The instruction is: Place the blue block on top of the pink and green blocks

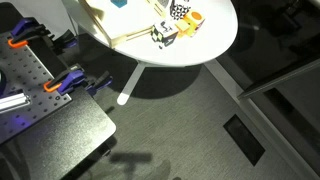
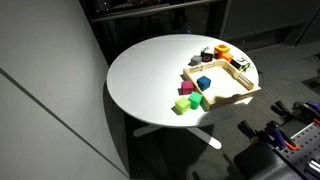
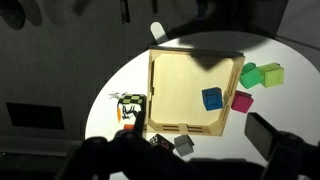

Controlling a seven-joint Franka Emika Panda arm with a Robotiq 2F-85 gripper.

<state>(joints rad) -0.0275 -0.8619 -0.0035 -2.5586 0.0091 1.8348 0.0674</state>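
Note:
The blue block (image 3: 212,98) lies inside the wooden tray (image 3: 170,85), near one of its side walls; it also shows in both exterior views (image 2: 203,82) (image 1: 120,3). Just outside that wall sits the pink block (image 3: 242,101) (image 2: 186,88), with two green blocks (image 3: 260,74) (image 2: 188,103) beside it. My gripper (image 3: 180,150) hangs high above the table near the tray's slotted end, open and empty. Its dark fingers frame the bottom of the wrist view. The gripper does not show in either exterior view.
A round white table (image 2: 145,75) carries everything. A black-and-white patterned cube (image 3: 128,101) and an orange piece (image 3: 127,115) lie beside the tray. A small grey block (image 3: 183,143) and a dark cube (image 3: 160,140) sit by the tray's slotted end. Orange clamps (image 1: 68,83) stand on a bench nearby.

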